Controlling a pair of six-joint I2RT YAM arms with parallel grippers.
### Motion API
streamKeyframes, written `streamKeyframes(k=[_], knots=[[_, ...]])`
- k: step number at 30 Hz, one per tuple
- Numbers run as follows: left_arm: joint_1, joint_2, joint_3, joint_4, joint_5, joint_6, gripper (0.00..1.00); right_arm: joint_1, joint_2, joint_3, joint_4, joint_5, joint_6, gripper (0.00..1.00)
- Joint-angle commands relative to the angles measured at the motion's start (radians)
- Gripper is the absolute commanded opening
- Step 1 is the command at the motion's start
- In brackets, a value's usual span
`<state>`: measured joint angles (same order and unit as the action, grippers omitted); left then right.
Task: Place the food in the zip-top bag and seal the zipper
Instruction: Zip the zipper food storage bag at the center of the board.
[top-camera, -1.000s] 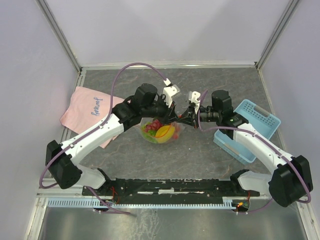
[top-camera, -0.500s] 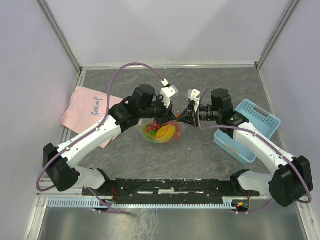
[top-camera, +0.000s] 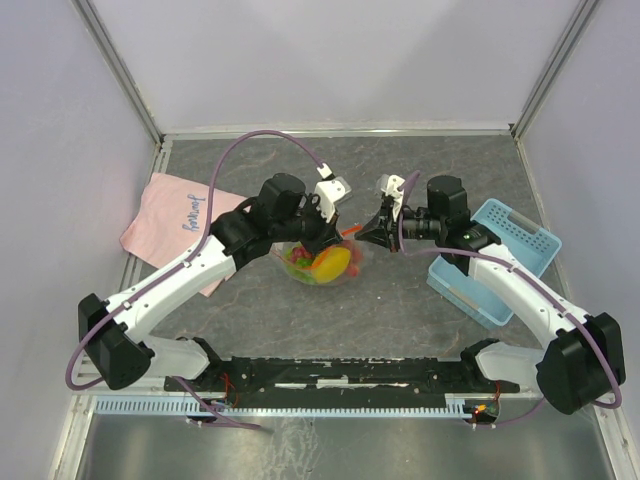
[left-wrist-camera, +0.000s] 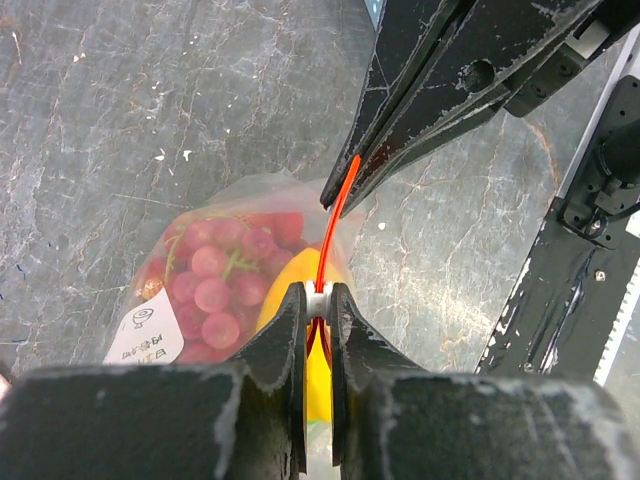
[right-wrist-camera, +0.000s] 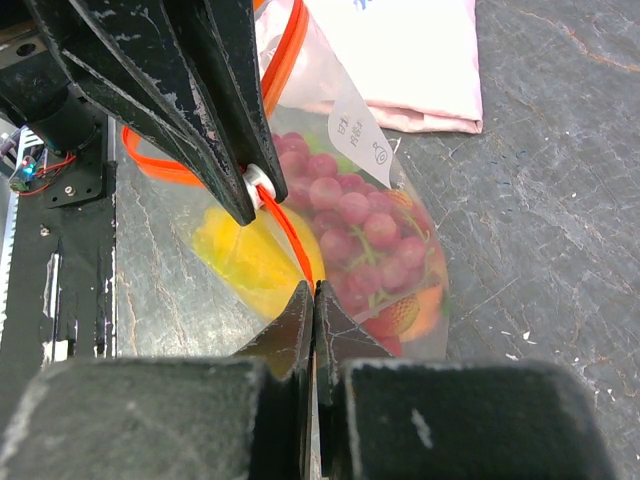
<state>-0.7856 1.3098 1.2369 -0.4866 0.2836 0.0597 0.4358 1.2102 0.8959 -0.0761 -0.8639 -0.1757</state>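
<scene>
The zip-top bag (top-camera: 322, 266) hangs between both grippers at mid table. The food is inside it: red grapes (left-wrist-camera: 215, 278), a plump yellow fruit (left-wrist-camera: 292, 318) and an orange piece (right-wrist-camera: 408, 312). A white label (left-wrist-camera: 148, 335) shows on the bag's side. The orange-red zipper (left-wrist-camera: 337, 215) runs taut from one gripper to the other. My left gripper (left-wrist-camera: 318, 296) is shut on the zipper's small white slider (right-wrist-camera: 262, 181). My right gripper (right-wrist-camera: 313, 291) is shut on the strip's end, a short way from the left one. Behind the left gripper the strip (right-wrist-camera: 160, 165) still loops apart.
A pink cloth (top-camera: 180, 222) lies at the left, partly under the left arm. A light-blue basket (top-camera: 497, 258) stands at the right beside the right arm. The black mounting rail (top-camera: 340, 375) runs along the near edge. The table top (top-camera: 400, 300) is grey stone-patterned.
The left gripper has closed onto the white slider. The left wrist has shifted a little left, away from the right gripper. The right gripper has kept its pinch on the strip's end.
</scene>
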Motion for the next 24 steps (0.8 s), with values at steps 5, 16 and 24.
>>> streamKeyframes(k=[5,16,24], knots=[[0.013,-0.039,0.034,-0.013,0.049,0.073,0.03,-0.023,0.007,0.071,0.0,-0.085,-0.016,0.22],[0.013,-0.006,0.061,-0.006,0.105,0.064,0.03,0.056,0.084,0.127,-0.02,-0.133,-0.095,0.46],[0.013,-0.019,0.049,-0.023,0.057,0.052,0.03,0.07,0.112,0.177,-0.105,-0.096,-0.14,0.06]])
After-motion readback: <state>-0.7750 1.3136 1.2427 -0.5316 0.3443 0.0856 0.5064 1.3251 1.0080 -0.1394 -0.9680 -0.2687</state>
